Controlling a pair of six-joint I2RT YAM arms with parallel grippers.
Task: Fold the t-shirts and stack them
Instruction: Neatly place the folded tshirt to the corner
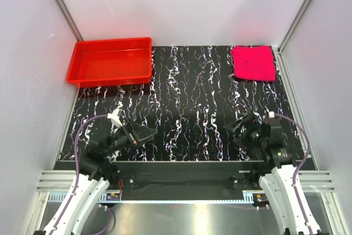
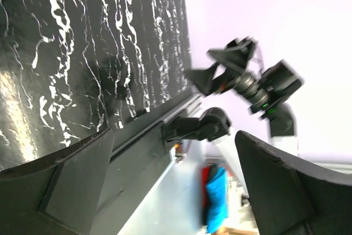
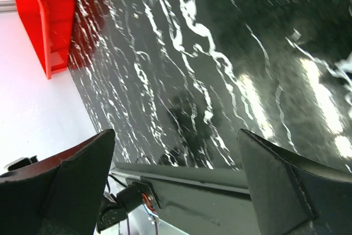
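Observation:
A magenta-pink t-shirt (image 1: 253,63) lies folded into a neat rectangle at the far right corner of the black marbled table (image 1: 187,108). Both arms are drawn back low at the near edge, far from the cloth. My left gripper (image 1: 146,134) points right toward the middle; in the left wrist view the left gripper (image 2: 176,182) is open with nothing between its fingers. My right gripper (image 1: 233,127) points left; in the right wrist view the right gripper (image 3: 176,177) is also open and empty. Neither wrist view shows the t-shirt.
A rigid red tray (image 1: 110,61) stands at the far left corner, and its edge shows as the red tray (image 3: 49,20) in the right wrist view. White walls close in the back and both sides. The right arm (image 2: 247,81) appears in the left wrist view.

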